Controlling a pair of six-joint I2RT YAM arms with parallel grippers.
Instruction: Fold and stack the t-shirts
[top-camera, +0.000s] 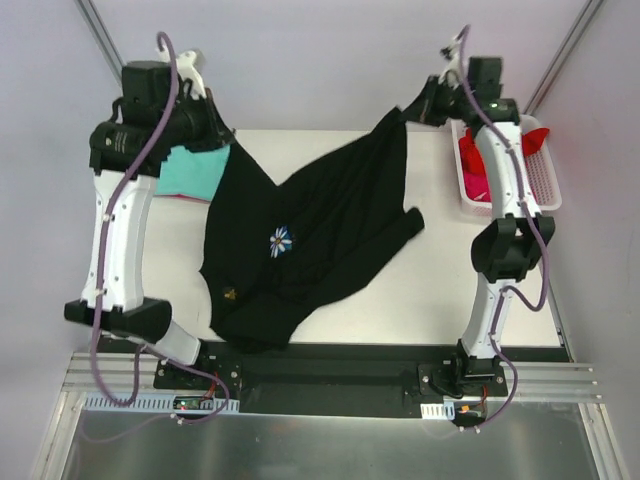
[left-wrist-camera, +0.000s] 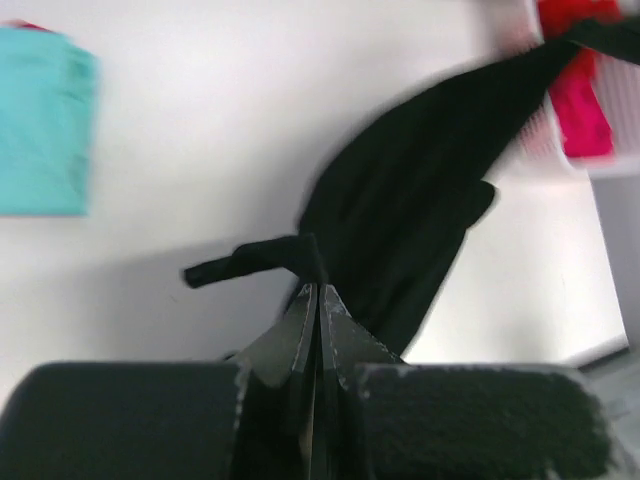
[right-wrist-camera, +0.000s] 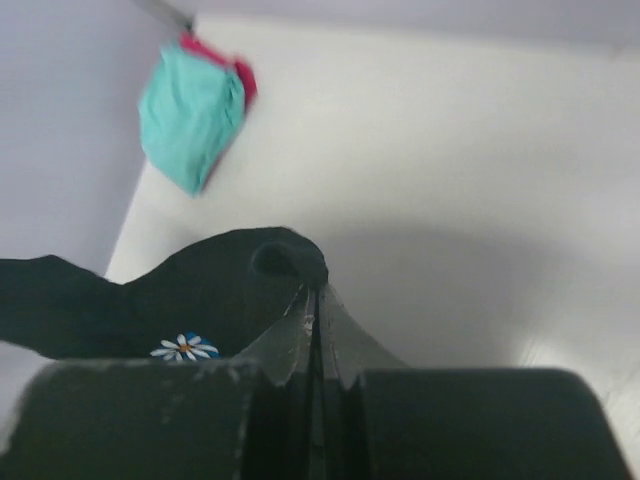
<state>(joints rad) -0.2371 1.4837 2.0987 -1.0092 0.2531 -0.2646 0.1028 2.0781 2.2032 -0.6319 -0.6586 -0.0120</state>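
Note:
A large black t-shirt (top-camera: 320, 230) with a small white-and-blue flower print (top-camera: 281, 240) hangs stretched between both grippers above the table. My left gripper (top-camera: 218, 132) is shut on its left upper corner; the left wrist view shows the jaws (left-wrist-camera: 318, 288) pinched together on a fold of the black t-shirt (left-wrist-camera: 410, 210). At the shirt's right upper corner my right gripper (top-camera: 408, 108) is shut too, its jaws (right-wrist-camera: 316, 292) closed on black t-shirt cloth (right-wrist-camera: 200, 290). A folded teal t-shirt (top-camera: 190, 170) lies at the back left on a red one (top-camera: 172, 195).
A white slotted basket (top-camera: 545, 175) at the back right holds red and pink t-shirts (top-camera: 472, 165). The shirt's lower part is bunched near the table's front edge (top-camera: 400, 345). Bare tabletop (top-camera: 440, 290) lies right of the shirt.

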